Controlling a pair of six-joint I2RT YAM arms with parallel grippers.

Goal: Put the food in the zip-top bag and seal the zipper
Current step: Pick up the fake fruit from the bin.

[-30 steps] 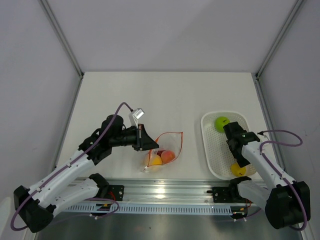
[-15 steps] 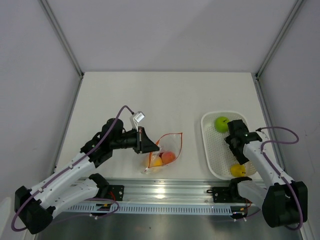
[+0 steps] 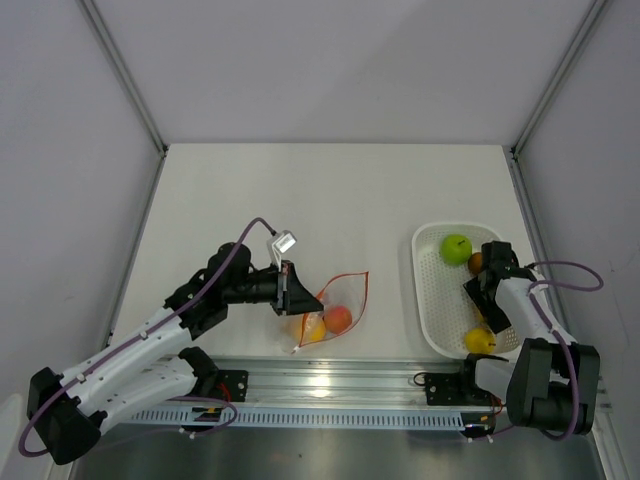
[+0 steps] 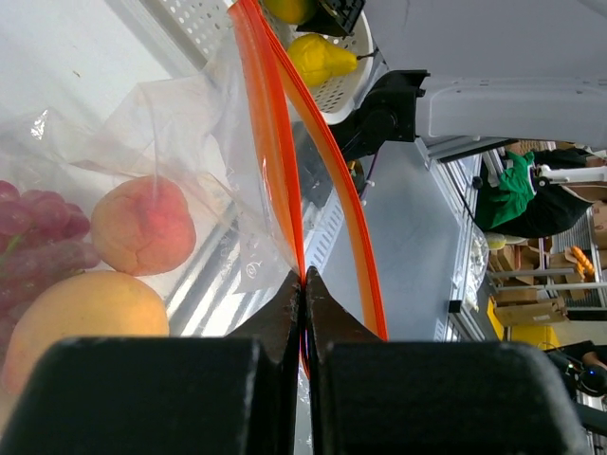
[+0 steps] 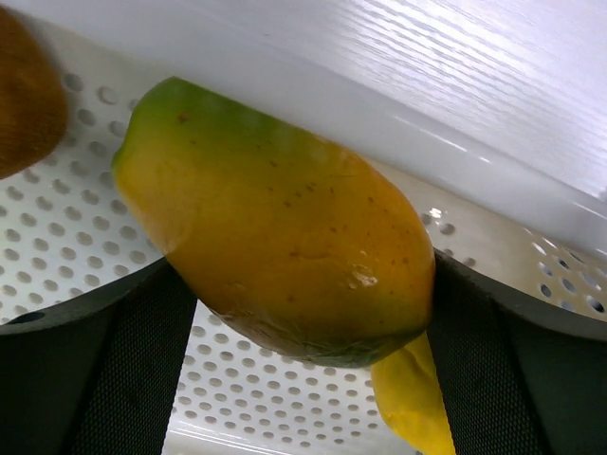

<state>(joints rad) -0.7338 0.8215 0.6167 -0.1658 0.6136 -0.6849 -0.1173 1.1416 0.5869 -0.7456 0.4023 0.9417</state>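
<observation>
My left gripper (image 3: 297,292) is shut on the orange-red zipper (image 4: 275,142) partway along one side of the clear zip-top bag (image 3: 340,298), and it holds the mouth open and lifted. Inside the bag lie a peach (image 4: 142,226), a yellow fruit (image 4: 81,318) and dark red grapes (image 4: 38,237). My right gripper (image 3: 488,298) is down in the white perforated tray (image 3: 422,290). Its open fingers stand on either side of a yellow-green mango (image 5: 285,209). A green apple (image 3: 457,247), a brown fruit (image 3: 476,262) and a yellow pear (image 3: 480,340) also lie in the tray.
The tray sits close to the table's right edge and near the front rail (image 3: 330,385). The mango rests against the tray's wall (image 5: 398,123). White enclosure walls stand on three sides of the table.
The right gripper moved down around the mango. The tray and apple shifted slightly right. The left gripper carried the bag a little toward the front rail.
</observation>
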